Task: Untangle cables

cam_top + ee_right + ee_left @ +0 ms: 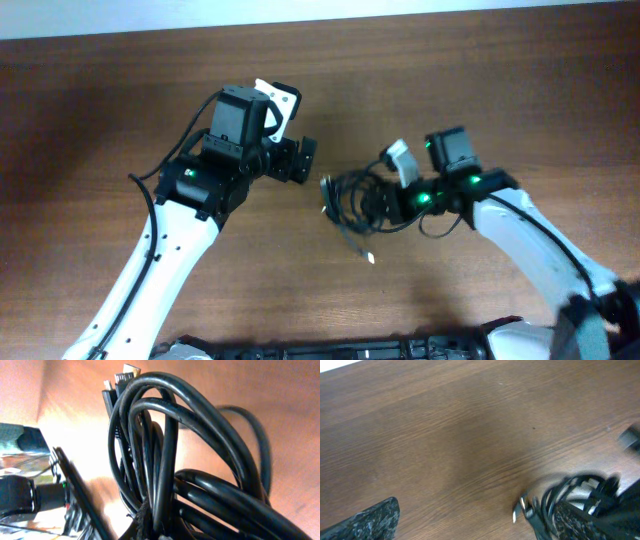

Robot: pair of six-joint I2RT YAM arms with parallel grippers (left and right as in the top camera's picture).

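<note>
clamping the cables [352, 200], the right hand [388, 200] is closed; left hand [304, 162] spread wide.

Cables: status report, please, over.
Right fingers shut on bunch of thin black cables. Left fingers open, apart from it. Loops tangled, one plug end trailing on brown wooden table.

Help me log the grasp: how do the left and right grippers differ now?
The left gripper stands wide open and empty; the right gripper is shut on the cables. The left gripper sits apart from the cables, while the right gripper is right at them. Both face the cables over the wooden table.
</note>
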